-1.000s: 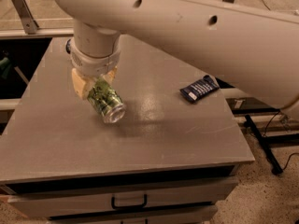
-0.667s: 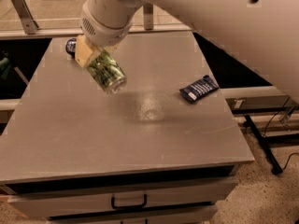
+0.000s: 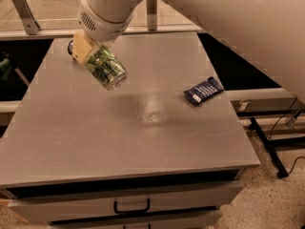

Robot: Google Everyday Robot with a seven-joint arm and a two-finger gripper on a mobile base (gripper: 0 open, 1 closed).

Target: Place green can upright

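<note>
Our gripper [image 3: 90,51] hangs over the back left part of the grey table [image 3: 95,142], its pale fingers [image 3: 82,46] closed on the far end of the green can [image 3: 107,69]. We hold the can clear of the surface and tilted, with its silver end pointing down and towards the front right.

That tilt is, we judge, the main risk. If we let go without first turning the wrist until the can's axis is vertical, it lands on its rim, tips and rolls, perhaps off the table. We grip it at one end only, so it may pivot or slide between the fingers as we rotate it. Lowering too hard could dent the thin wall or make the can skid.

A dark object [image 3: 70,46] shows just behind the gripper, too hidden to identify, and we could knock it while swinging. The dark blue packet [image 3: 203,90] lies well apart to the right and worries us less.
</note>
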